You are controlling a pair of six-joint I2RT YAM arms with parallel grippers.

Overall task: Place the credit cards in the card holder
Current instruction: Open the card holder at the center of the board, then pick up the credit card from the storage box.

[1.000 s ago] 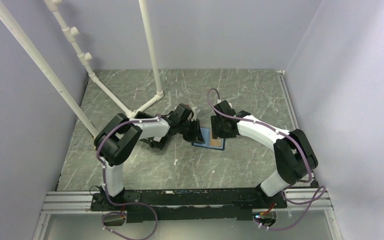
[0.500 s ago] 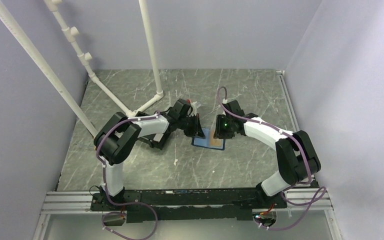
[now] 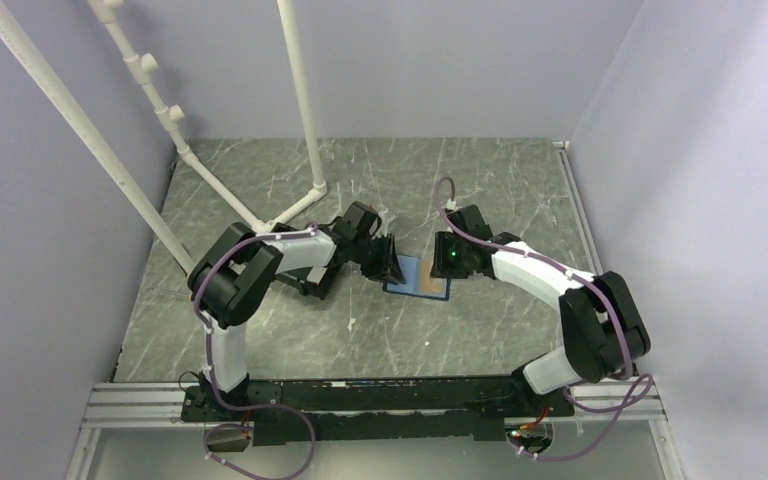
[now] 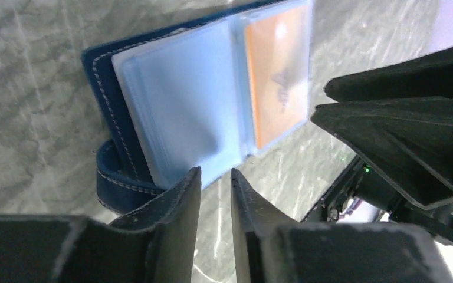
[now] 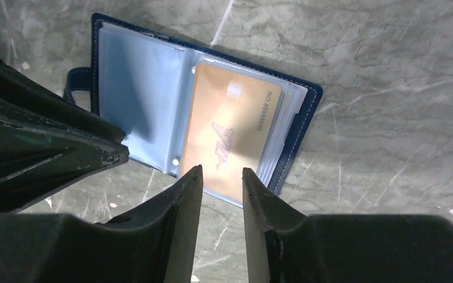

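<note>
1. Card holder (image 3: 418, 277), navy with pale stitching along its edge, lies open and flat at the middle of the veined grey-green table (image 3: 500, 190).
2. Left gripper (image 4: 215, 180): black angular jaws almost together with a thin slit between them, gripping nothing. Its tips sit at the holder's near edge, and contact cannot be made out.
3. Snap tab (image 4: 115, 188), a rounded navy strap, juts from the left cover and is partly hidden by that gripper.
4. Left sleeve (image 4: 183, 106): cloudy clear plastic, its contents hard to make out.
5. Orange-tan credit card (image 5: 233, 135), rectangular, lies on the right-hand page. Its printed number is large enough to read.
6. Right gripper (image 5: 220, 177): jaws partly apart and empty, at the card's near edge.
</note>
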